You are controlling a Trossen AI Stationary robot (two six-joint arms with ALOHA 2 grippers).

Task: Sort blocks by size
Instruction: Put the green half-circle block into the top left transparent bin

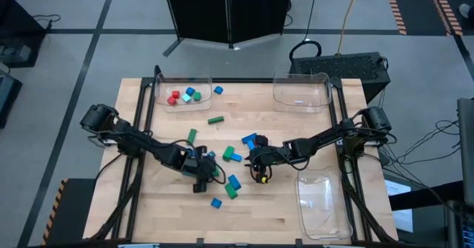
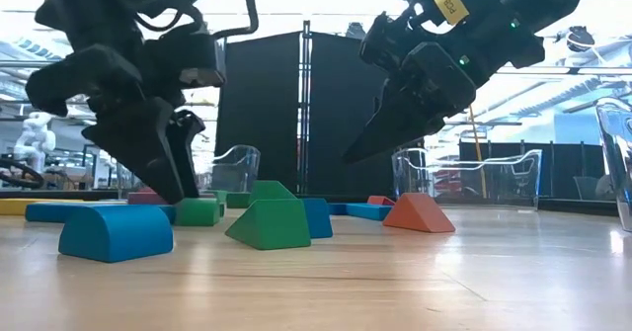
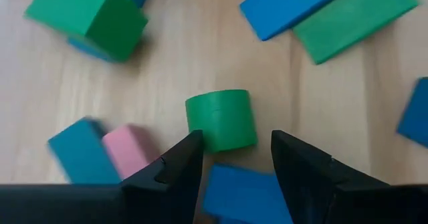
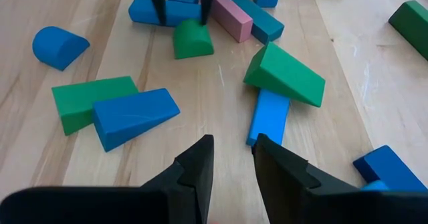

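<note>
Blocks lie loose on the middle of the table (image 1: 296, 218). My left gripper (image 3: 234, 144) is open and low. Its fingers stand on either side of a green round-topped block (image 3: 221, 120), which lies on the wood; I cannot tell whether they touch it. A pink bar (image 3: 130, 150) and a teal block (image 3: 77, 150) lie beside it. My right gripper (image 4: 233, 154) is open by a narrow gap, empty, and raised above the table near a blue bar (image 4: 267, 117) and a green wedge (image 4: 284, 73).
A clear tray (image 1: 181, 92) at the far left holds several small blocks. Clear trays stand at the far right (image 1: 300, 92) and near right (image 1: 322, 203). A blue wedge (image 4: 134, 117) and a blue half-round (image 4: 59, 47) lie nearby.
</note>
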